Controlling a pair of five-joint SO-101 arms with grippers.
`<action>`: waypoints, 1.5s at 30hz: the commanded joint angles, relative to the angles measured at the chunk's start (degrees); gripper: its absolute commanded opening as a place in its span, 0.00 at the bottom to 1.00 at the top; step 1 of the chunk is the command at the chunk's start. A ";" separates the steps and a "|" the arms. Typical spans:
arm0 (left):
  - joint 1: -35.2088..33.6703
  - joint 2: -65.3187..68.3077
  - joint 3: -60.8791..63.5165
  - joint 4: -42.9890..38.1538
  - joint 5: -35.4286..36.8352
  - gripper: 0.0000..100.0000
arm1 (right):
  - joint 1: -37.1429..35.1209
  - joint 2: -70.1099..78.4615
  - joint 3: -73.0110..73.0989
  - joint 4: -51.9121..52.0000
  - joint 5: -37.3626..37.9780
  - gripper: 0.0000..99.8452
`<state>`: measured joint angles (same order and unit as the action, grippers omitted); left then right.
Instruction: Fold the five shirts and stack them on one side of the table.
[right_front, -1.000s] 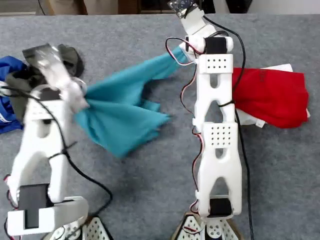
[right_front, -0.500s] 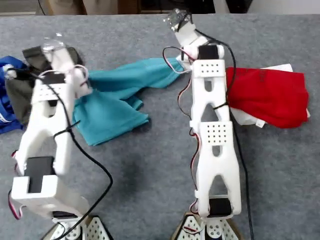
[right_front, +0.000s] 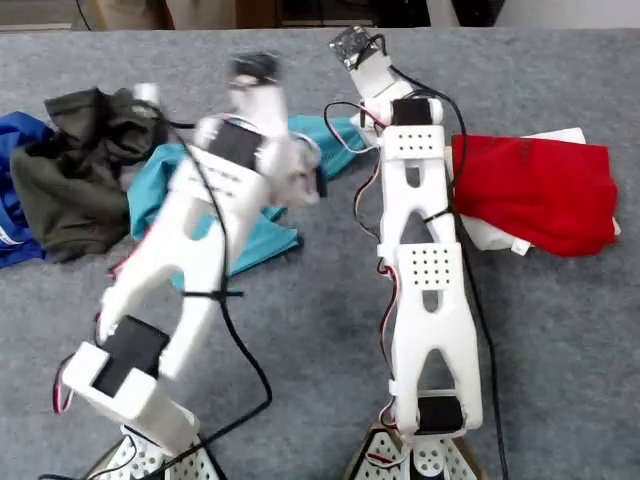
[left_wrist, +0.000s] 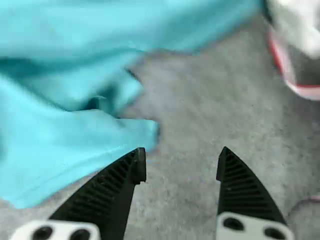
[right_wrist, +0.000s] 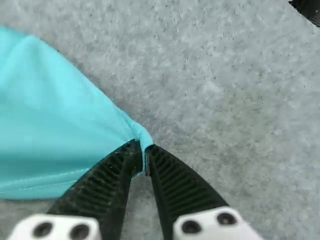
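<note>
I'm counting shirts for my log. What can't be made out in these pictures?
Teal shirt: middle hidden under the blurred left arm, high view.
White cloth: mostly covered by the red shirt, high view; kind unclear.
Blue shirt: cut off by the high view's left edge.
Dark shirt: crumpled, high view; outline unreadable.

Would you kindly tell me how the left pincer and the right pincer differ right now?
The left pincer is open, jaws spread wide; the right pincer is shut. The left pincer holds nothing, above the grey table beside the teal shirt; the right pincer grips a corner of that shirt. Both are black, ribbed and pointed down at the table.
</note>
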<state>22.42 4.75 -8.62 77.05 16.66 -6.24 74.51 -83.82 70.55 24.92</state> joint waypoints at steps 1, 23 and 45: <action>0.53 -0.57 6.59 -8.62 0.44 0.24 | 2.42 -1.19 -1.54 -2.20 -0.79 0.00; -0.44 8.31 27.69 -38.59 0.44 0.09 | 4.53 -0.84 -4.44 -2.73 -4.22 0.00; -5.80 1.89 0.97 0.97 -7.91 0.02 | 3.30 -3.30 -10.95 3.69 -4.22 0.00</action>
<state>18.99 16.79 -4.22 73.89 9.63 -2.73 74.59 -87.34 70.29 21.32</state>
